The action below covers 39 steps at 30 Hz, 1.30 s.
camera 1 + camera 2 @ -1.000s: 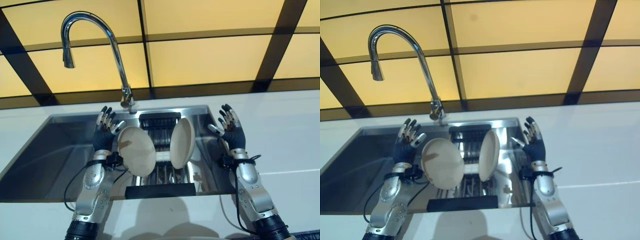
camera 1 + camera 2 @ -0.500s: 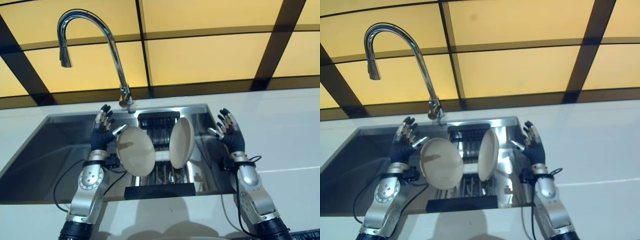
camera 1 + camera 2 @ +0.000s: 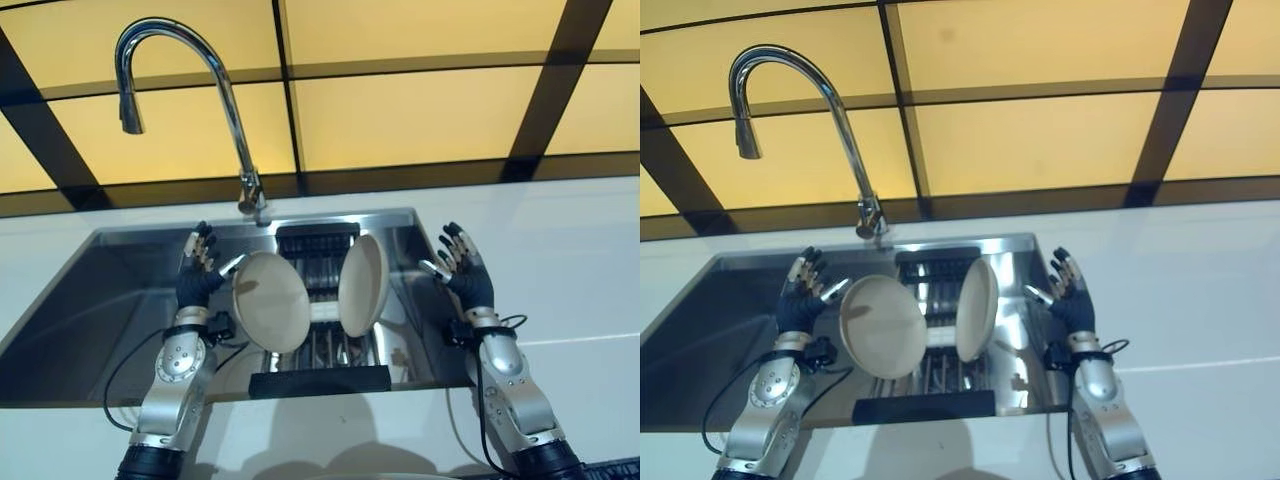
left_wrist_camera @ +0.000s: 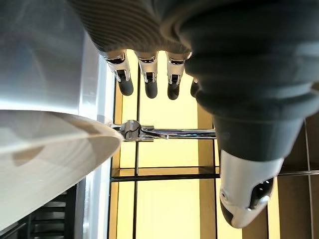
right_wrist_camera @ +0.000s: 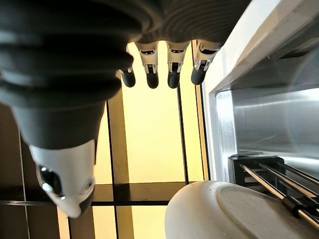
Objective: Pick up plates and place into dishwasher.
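Two hands are raised with fingers straight and spread, holding nothing. The left hand (image 3: 197, 280) stands just beside the left plate (image 3: 271, 301), its thumb tip close to that plate's upper rim; whether they touch cannot be told. The right hand (image 3: 467, 278) is apart from the right plate (image 3: 363, 285), with a strip of bare steel between its thumb and the plate's edge. Both cream plates stand on edge between the two hands, leaning away from each other, in a dark slotted rack (image 3: 318, 345) set inside the steel sink (image 3: 90, 300). Beyond the fingertips of the left hand the curved chrome faucet (image 3: 200, 75) rises from the sink's back rim. A white counter (image 3: 580, 270) spreads outward from the right hand, and behind everything is a yellow panelled wall (image 3: 420, 110) with dark bands.
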Motion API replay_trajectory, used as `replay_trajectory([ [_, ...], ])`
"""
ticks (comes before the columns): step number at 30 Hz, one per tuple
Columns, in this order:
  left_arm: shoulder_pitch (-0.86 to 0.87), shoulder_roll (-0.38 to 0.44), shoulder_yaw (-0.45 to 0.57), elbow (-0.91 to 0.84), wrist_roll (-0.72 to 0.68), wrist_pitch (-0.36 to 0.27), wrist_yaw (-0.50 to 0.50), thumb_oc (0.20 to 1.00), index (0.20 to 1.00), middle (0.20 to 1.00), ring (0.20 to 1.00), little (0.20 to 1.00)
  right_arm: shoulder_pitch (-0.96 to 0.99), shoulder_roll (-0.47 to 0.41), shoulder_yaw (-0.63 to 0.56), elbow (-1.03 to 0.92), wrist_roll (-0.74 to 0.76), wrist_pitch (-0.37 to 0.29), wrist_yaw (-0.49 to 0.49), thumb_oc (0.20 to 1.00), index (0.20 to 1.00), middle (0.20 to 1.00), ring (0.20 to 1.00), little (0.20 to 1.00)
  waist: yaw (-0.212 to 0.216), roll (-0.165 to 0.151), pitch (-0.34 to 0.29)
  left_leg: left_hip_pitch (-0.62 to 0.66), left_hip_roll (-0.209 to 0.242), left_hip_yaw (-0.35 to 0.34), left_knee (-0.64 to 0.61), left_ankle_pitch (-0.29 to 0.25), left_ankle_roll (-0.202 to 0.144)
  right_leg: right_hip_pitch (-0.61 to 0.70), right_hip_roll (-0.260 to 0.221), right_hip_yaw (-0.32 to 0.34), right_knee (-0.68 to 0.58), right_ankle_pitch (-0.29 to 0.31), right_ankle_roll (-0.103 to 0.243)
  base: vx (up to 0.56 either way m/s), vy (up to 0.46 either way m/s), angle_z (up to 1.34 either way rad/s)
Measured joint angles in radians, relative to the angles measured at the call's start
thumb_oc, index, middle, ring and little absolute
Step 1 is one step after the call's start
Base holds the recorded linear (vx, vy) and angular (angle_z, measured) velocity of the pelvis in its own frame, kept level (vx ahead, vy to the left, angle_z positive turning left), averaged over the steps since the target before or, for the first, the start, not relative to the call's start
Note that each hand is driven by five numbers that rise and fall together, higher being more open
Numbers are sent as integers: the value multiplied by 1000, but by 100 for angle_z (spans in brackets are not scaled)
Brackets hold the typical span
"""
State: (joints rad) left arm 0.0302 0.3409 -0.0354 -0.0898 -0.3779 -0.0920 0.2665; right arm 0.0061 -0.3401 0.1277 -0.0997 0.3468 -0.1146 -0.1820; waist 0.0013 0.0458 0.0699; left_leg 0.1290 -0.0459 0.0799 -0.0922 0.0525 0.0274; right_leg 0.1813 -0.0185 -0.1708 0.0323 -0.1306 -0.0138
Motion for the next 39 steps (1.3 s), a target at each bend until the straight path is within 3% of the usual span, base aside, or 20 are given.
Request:
replay_trajectory([
  [6,19,-12,-2,2,-10,34,0,1000,1000,1000,1000,1000,20,-4,1,-5,1,9,1,1000,1000,1000,1000,1000,-11,8,18,1,0,3,5,0,1,-3,0,3,0,-1,2,59,7,-2],
  [14,11,-12,-9,77,-112,148,-28,1000,1000,1000,1000,1000,19,-9,1,-3,1,9,2,1000,1000,1000,1000,1000,-9,8,24,7,1,7,5,1,1,0,0,7,0,-2,4,25,9,-1],
  [28,-83,-10,-30,348,-115,196,-118,1000,1000,1000,1000,1000,14,-73,1,11,1,27,44,1000,1000,1000,1000,1000,-20,51,24,54,6,45,1,-3,-3,25,1,44,16,-1,9,65,40,-8],
  [39,-131,-5,-20,602,-202,374,-207,1000,1000,1000,1000,1000,10,-73,-3,14,2,47,105,1000,1000,1000,1000,1000,-70,66,13,75,10,59,5,-2,-3,34,0,49,28,-2,10,60,24,-4],
])
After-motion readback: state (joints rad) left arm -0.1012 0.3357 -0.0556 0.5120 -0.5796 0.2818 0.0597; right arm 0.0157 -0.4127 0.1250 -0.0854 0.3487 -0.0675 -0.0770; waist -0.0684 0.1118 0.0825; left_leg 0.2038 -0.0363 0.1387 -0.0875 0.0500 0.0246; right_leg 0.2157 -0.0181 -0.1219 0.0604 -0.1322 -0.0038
